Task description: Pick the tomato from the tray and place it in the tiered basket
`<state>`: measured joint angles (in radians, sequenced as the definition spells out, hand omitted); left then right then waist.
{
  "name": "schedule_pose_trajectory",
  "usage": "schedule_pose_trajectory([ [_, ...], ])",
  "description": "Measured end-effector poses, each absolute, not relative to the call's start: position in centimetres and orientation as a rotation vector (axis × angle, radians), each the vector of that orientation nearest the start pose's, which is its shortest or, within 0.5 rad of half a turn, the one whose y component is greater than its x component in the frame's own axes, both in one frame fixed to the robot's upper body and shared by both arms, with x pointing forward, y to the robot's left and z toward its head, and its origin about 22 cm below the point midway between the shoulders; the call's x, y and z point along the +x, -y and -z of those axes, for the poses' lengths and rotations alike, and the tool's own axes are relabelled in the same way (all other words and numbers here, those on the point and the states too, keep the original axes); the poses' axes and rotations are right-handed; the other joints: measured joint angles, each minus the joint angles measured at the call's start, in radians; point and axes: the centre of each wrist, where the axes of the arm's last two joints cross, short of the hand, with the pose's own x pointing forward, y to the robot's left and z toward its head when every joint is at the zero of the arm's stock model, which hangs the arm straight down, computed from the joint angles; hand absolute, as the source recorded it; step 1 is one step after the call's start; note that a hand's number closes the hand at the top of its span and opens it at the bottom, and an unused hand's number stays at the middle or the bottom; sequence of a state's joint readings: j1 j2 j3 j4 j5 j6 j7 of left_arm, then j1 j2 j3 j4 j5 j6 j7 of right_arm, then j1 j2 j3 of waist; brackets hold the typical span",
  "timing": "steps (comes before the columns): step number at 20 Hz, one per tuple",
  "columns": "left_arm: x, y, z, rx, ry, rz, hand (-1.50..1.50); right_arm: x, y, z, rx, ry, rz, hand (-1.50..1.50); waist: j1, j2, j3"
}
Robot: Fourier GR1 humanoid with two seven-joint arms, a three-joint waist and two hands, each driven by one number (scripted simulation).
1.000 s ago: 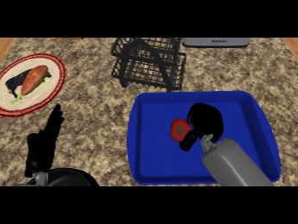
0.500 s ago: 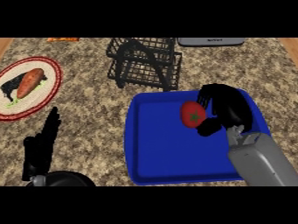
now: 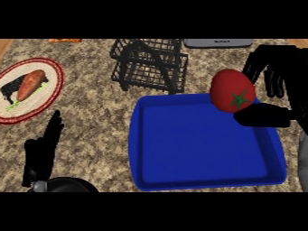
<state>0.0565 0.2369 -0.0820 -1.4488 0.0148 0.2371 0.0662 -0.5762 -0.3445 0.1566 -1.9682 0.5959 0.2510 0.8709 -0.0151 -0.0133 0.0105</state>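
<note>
i have the right robot hand (image 3: 286, 97) curled around the one tomato (image 3: 231, 90), thumb beneath and fingers behind it, holding it in the air above the far right corner of the blue tray (image 3: 203, 180). it is raised, i judge, so it can pass over the tray's rim toward the tiered basket (image 3: 149, 63), which stands just beyond the tray's far left corner. the carry looks underway, the placing not yet done. the tomato's green stem mark faces the camera. the left robot hand (image 3: 43, 151) rests to the left of the tray, fingers straight and upright, holding nothing. counted on the speckled surface (image 3: 96, 108): one tray, with nothing lying in it; one black wire basket; one round plate (image 3: 3, 113) well to the left of the tray, carrying an orange vegetable; and one grey appliance (image 3: 219, 43) beyond the basket at the far edge.
</note>
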Motion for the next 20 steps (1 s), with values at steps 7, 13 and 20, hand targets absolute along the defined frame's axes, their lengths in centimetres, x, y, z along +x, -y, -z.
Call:
schedule_pose_trajectory([
  [7,23.0,-27.2,3.1,0.318,1.360,0.046,0.00,26.9,17.2,-29.2,-0.930,1.631,-0.641,1.50,0.019,0.004,0.001],
  [13,23.3,-26.9,3.0,0.306,1.363,0.048,0.00,29.7,15.4,-31.5,-0.943,1.616,-0.622,1.50,0.029,0.008,0.000],
  [20,23.4,-26.5,2.8,0.304,1.371,0.063,0.00,34.5,13.2,-32.3,-0.939,1.557,-0.605,1.50,0.040,0.013,-0.001],
])
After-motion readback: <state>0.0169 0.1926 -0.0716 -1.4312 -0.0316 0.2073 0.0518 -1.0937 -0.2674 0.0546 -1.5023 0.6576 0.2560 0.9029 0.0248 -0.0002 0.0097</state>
